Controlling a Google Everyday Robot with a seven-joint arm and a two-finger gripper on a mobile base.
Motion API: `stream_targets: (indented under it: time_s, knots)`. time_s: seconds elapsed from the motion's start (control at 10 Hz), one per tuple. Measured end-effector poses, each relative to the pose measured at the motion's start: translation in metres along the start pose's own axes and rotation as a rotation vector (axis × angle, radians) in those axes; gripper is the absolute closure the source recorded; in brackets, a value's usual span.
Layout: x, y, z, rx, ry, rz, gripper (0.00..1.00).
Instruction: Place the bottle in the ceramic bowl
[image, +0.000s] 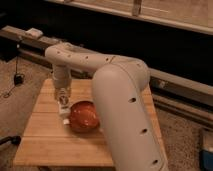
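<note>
We look down on a pale wooden table (50, 142) where the robot's white arm (122, 107), dotted with dark round holes, fills the middle and right of the view before bending back toward the table's far left corner. At the end of that arm the gripper (63, 105) points downward, just beside the left rim of the ceramic bowl (82, 116), an orange-red glazed dish that sits on the boards near the table's centre, its right side hidden behind the arm. A slim pale object hangs below the gripper, though we cannot tell whether it is the bottle or the gripper's own fingertips; it stands roughly upright with its lower end (66, 121) close to the bowl's left edge, and we cannot tell whether it touches the bowl or the wood. How far the jaws stand apart, and whether they hold anything, is not something we can make out. Behind the table a long dark rail (180, 85) runs across the floor, with a small light block (35, 32) resting on its left end, and a thin cable (15, 82) trails over the speckled floor at the left.
</note>
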Motion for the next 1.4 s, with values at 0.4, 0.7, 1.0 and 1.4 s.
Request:
stream_targets:
  time_s: [0.4,0.7,1.0,1.4]
  knots:
    - [-0.003,-0.032,0.022,0.041,-0.003,0.068,0.69]
    - [0.003,-0.056,0.024,0.056,-0.019,0.103,0.38]
    - [0.014,-0.089,0.019,0.055,-0.034,0.165,0.26]
    - [0.023,-0.103,0.016,0.025,-0.057,0.190,0.26]
